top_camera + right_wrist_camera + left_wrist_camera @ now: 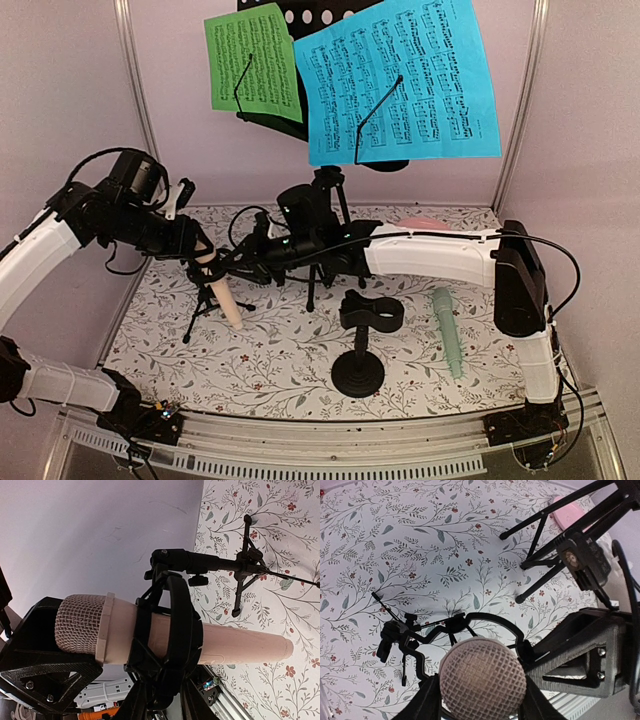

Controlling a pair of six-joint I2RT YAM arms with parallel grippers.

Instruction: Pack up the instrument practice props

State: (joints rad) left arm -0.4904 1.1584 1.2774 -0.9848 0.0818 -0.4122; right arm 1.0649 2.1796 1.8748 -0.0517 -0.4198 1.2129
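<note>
The beige microphone sits tilted in the clip of a small black tripod mic holder. My left gripper is shut on its mesh head, a finger against each side. My right gripper reaches across from the right and is shut on the holder's clip, which rings the microphone's body. A second mic holder on a round base stands mid-table, with the mint microphone lying to its right. The black music stand at the back carries a green page and a blue page.
A pink plate lies at the back right behind my right arm, and it also shows in the left wrist view as the pink plate. The music stand's tripod legs spread behind my right forearm. Enclosure walls stand left, right and behind.
</note>
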